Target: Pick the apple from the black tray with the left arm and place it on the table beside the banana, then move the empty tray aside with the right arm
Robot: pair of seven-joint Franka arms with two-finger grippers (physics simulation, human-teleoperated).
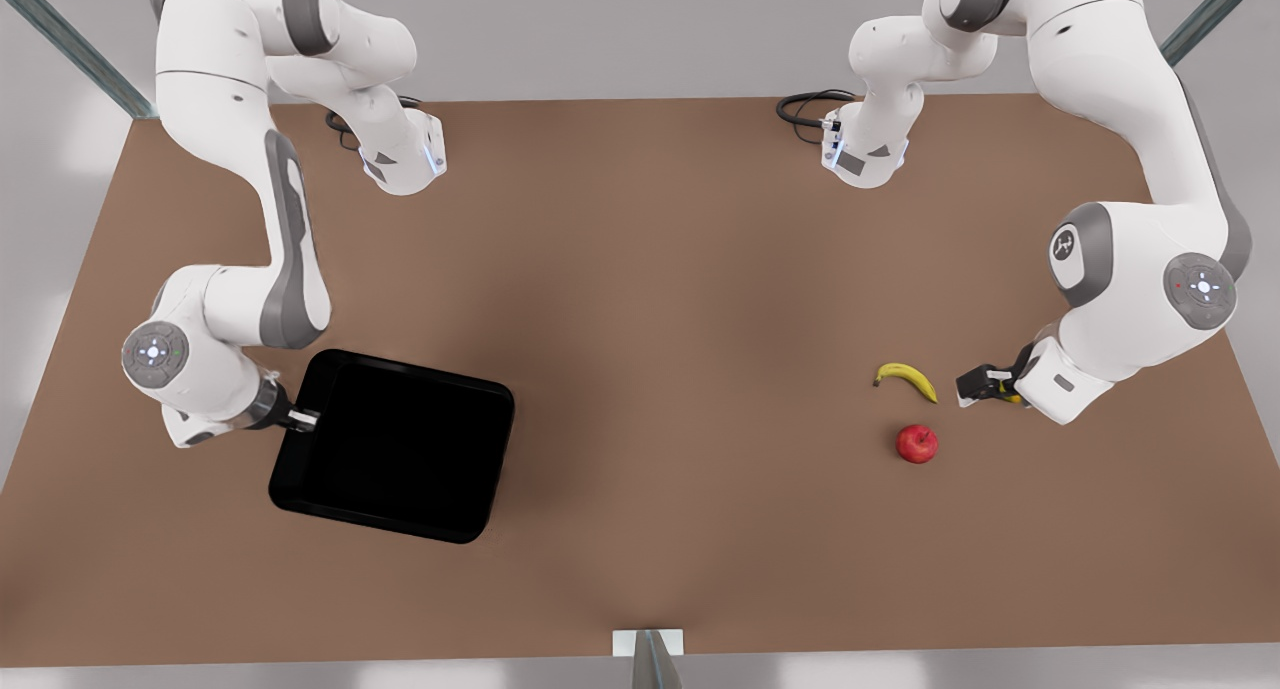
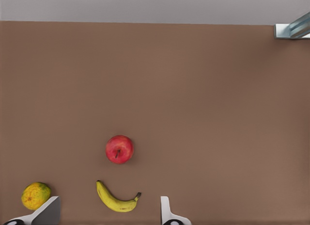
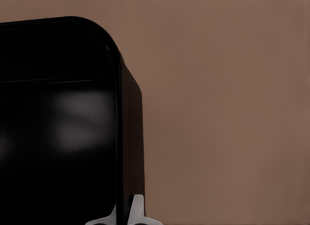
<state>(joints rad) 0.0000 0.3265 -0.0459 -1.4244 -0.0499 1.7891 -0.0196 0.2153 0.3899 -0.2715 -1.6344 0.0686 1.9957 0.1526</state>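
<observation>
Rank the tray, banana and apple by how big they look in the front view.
1. black tray, by far the largest.
2. banana, longer but thin.
3. apple, rounder; these two look close, so their order is unsure.

Tabletop (image 1: 640, 269): plain brown, no pattern. Black tray (image 1: 400, 449): matte black with faint grey sheen inside. Apple (image 1: 917, 443): glossy red. Banana (image 1: 906, 378): yellow, dark tips. Round fruit (image 2: 35, 195): yellow-orange, greenish mottling. Arms: white with grey joints. Corner posts: grey metal.

No readable text, label or number appears anywhere.
</observation>
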